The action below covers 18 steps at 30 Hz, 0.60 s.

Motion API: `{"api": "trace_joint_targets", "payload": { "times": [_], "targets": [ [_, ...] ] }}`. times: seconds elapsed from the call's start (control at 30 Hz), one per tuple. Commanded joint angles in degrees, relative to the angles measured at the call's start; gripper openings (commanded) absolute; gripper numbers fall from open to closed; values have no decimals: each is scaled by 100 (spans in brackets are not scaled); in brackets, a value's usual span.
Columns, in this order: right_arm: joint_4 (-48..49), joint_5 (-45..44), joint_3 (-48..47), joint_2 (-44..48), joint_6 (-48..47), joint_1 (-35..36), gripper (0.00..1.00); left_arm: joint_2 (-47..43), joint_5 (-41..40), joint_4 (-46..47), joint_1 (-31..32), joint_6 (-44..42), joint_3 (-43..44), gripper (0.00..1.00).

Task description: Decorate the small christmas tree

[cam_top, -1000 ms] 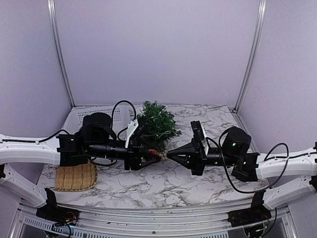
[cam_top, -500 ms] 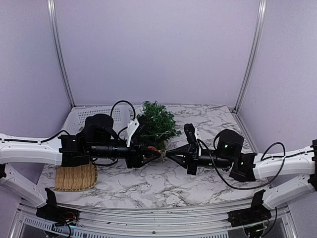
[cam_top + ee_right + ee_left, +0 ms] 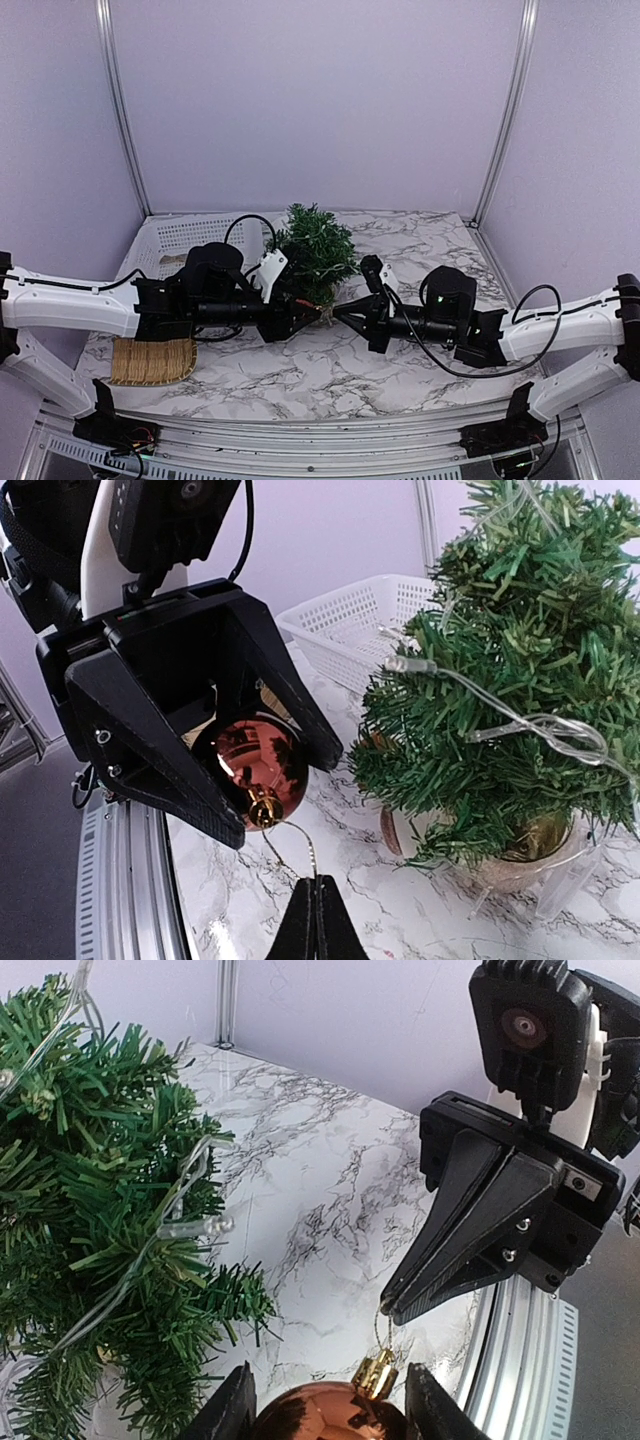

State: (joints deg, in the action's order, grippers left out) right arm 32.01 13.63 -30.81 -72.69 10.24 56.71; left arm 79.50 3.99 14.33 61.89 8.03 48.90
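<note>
The small christmas tree (image 3: pixel 318 252) stands mid-table, dark green, with a clear string of lights (image 3: pixel 400 664) draped over it; it fills the left of the left wrist view (image 3: pixel 100 1210) and the right of the right wrist view (image 3: pixel 510 680). In front of it my left gripper (image 3: pixel 320 315) is shut on a shiny copper-red bauble (image 3: pixel 325 1415) (image 3: pixel 255 765) with a gold cap. My right gripper (image 3: pixel 338 310) (image 3: pixel 318 885) meets it tip to tip, shut on the bauble's thin gold hanging loop (image 3: pixel 310 850). The ball hangs well above the marble top.
A white perforated basket (image 3: pixel 185 235) (image 3: pixel 350 610) sits at the back left. A flat woven tray (image 3: pixel 152 360) lies under the left arm. The metal frame rail (image 3: pixel 520 1360) runs along the near table edge. Grey walls close in the sides and back.
The right arm has slid left and its wrist has rolled; the left arm has shifted slightly right. The two gripper tips stay together in front of the tree.
</note>
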Motion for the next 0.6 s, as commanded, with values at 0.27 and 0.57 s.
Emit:
{"api": "trace_joint_targets", "payload": {
  "times": [0.27,0.57],
  "targets": [
    [-42,-569,-183,-378,-113,-46,0,344,-758,132,33,-27,-6,31],
    [-247,-980,-343,-512,-154,-115,0,685,-1180,51,32,23,314,31]
  ]
}}
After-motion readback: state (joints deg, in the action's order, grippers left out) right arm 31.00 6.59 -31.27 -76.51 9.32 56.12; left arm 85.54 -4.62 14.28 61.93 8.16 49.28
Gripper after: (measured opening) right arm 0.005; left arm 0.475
